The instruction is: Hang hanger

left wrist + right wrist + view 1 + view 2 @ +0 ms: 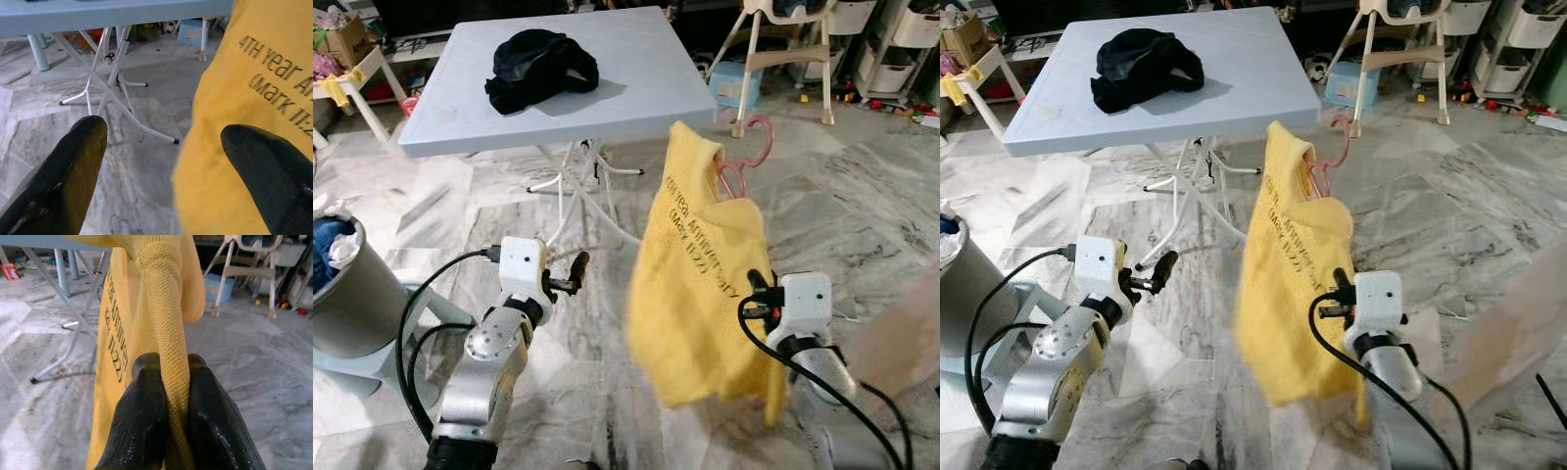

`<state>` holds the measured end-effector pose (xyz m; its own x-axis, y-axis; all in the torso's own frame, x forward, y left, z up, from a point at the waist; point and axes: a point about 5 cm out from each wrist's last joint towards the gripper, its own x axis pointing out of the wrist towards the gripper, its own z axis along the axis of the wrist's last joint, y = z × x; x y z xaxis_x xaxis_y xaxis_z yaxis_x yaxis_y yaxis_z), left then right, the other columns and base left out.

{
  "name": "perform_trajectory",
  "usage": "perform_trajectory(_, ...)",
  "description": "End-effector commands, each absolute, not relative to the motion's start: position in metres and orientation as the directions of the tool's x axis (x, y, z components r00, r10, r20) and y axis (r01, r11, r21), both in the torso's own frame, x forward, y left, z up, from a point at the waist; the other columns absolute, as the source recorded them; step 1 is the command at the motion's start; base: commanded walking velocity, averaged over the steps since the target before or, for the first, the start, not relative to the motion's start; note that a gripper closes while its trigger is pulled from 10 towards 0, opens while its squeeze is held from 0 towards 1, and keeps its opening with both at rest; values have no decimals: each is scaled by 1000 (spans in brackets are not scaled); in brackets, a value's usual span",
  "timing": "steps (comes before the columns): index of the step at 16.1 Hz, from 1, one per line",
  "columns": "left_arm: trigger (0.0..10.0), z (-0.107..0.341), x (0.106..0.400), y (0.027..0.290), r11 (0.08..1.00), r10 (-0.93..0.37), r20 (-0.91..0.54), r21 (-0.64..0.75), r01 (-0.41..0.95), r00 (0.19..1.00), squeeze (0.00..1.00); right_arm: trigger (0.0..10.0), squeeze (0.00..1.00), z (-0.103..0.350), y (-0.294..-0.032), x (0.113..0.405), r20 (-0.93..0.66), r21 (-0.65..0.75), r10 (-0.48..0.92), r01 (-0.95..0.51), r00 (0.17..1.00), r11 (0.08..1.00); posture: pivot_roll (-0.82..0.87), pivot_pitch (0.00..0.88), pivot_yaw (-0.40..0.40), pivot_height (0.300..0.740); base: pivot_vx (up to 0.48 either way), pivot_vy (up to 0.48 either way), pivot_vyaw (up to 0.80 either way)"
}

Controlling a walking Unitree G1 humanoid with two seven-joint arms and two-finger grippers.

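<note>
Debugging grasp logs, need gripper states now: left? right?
Left gripper: open, holding nothing, beside the yellow shirt.
Right gripper: shut on the yellow shirt's ribbed collar, with a pink hanger inside it.

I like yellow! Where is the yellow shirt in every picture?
Left eye view: shirt hangs centre-right, above the right gripper.
Right eye view: shirt at centre.
Left wrist view: shirt covers the right side, by one finger.
Right wrist view: its fold is pinched in the jaws.
Shared landmark: the table.
</note>
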<state>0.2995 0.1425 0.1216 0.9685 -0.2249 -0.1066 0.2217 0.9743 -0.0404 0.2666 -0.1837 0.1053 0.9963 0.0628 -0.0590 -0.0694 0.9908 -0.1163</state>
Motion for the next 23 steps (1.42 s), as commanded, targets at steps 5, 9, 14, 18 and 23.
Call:
perform_trajectory(5,10000,126,304,151,977,-207,-87,-73,201,974,0,10000,0,124,-186,268,22,-139,63,-60,998,988,-115,88,84,740,0,100,-640)
perform_trajectory(9,10000,125,304,151,976,-210,-93,-79,204,973,0,10000,0,120,-180,266,11,-131,77,-75,997,989,-116,92,86,740,0,288,-800)
perform_trajectory(14,10000,123,304,151,977,-205,-98,-83,198,974,0,10000,0,121,-181,267,9,-134,81,-79,997,988,-118,89,81,740,0,370,-800)
perform_trajectory(18,10000,124,306,150,977,-205,-93,-86,197,974,0,10000,0,122,-180,270,16,-137,81,-78,997,987,-117,84,80,740,0,338,-800)
perform_trajectory(23,10000,128,305,140,973,-220,-57,-89,215,974,0,10000,0,122,-178,270,20,-141,85,-82,996,987,-118,81,82,740,0,0,-428)
